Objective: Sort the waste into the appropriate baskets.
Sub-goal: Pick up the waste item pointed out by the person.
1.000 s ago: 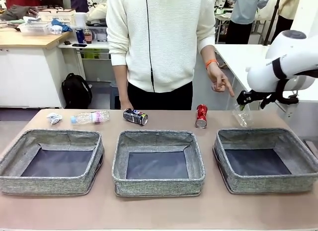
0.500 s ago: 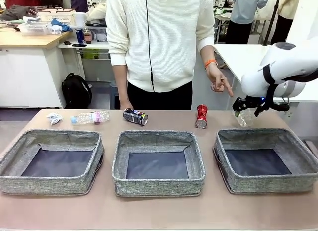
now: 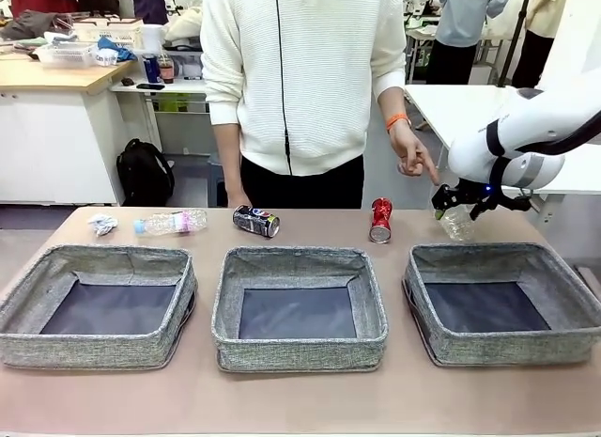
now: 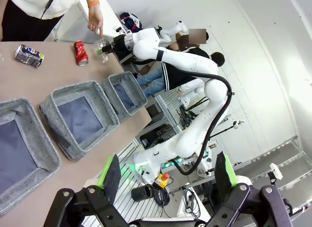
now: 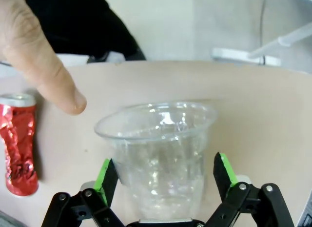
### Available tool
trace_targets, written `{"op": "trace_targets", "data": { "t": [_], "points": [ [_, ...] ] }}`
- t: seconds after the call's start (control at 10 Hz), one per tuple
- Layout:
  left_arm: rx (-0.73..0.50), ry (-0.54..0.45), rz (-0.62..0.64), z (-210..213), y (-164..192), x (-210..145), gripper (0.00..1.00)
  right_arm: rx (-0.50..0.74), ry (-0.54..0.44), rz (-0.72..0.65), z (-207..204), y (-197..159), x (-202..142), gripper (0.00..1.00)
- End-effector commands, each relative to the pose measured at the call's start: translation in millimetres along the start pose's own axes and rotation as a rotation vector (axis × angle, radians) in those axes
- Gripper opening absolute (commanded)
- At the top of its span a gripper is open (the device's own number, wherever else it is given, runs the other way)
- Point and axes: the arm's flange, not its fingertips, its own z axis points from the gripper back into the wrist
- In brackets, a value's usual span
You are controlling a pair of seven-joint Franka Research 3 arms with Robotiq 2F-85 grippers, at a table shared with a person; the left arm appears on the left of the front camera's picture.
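While right claw (image 5: 164, 161) straddles clear cup (image 5: 156, 134), unclosed, person's finger (image 5: 53, 75) beside its rim, left claw (image 4: 167, 158) spread wide, well apart.

Grey cloth, coarsely woven, matt, seen on left basket (image 3: 94, 351), middle basket (image 3: 299, 352), right basket (image 3: 507, 348); bottoms darker, smoother. Smooth matt beige top seen on table (image 3: 300, 399). Thin clear plastic, glossy, crinkled: cup (image 5: 161, 154). Glossy painted metal, dented: red can (image 3: 380, 219); glossy printed metal: dark can (image 3: 256, 221). Clear shiny plastic: bottle (image 3: 171, 222). White crumpled matt paper: wad (image 3: 101, 224). Hard white gloss: arm shell (image 3: 521, 141).
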Motion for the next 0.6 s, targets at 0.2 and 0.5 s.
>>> {"op": "trace_targets", "data": {
  "t": [0.2, 0.5],
  "points": [
    [-0.017, -0.005, -0.025, -1.2, -2.2, 2.3, 1.00, 0.000, -0.032, 0.013, -3.3, 2.8, 5.3, 1.00],
    [-0.017, -0.005, -0.025, -1.2, -2.2, 2.3, 1.00, -0.009, -0.022, 0.002, -6.7, 3.7, 5.8, 0.88]
  ]
}}
